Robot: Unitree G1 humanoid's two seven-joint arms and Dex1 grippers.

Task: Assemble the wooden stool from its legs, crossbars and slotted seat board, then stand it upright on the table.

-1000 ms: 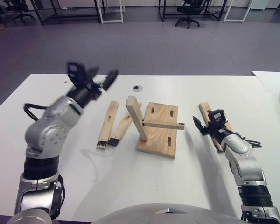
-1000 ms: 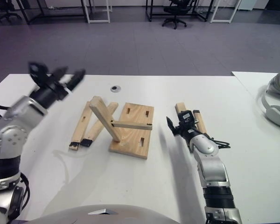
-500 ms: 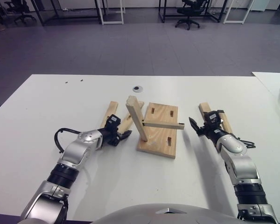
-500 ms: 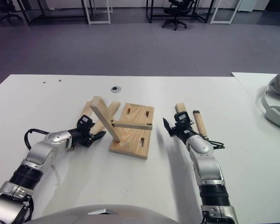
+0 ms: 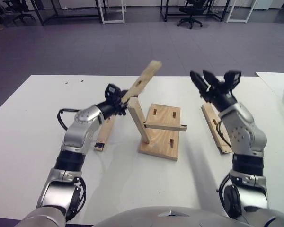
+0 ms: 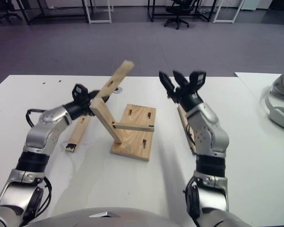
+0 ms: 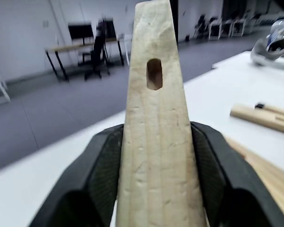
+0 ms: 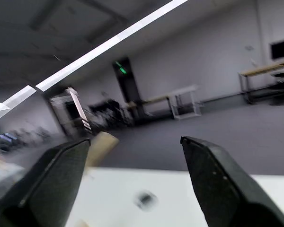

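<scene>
Both arms have come up in the last half second: my left fingers (image 5: 117,100) have lifted a leg (image 5: 143,81) off the counter (image 5: 33,113), and my right fingers (image 5: 208,79) have risen from the spare pieces (image 5: 213,124) on my right.

On the counter, the slotted seat board (image 5: 162,136) lies flat in the middle. A first leg (image 5: 139,120) stands tilted in it, with a crossbar (image 5: 166,126) running out from its side. Another leg (image 5: 104,132) lies to the left of the board.

My left fingers pinch the lifted leg by its lower end, so it slants up over the standing one. My right fingers are spread and hold nothing.

I judge the leg stiff, light and smooth. Held by one end it will lever, so a hold nearer the middle, clear of the slot, should steer it better.
</scene>
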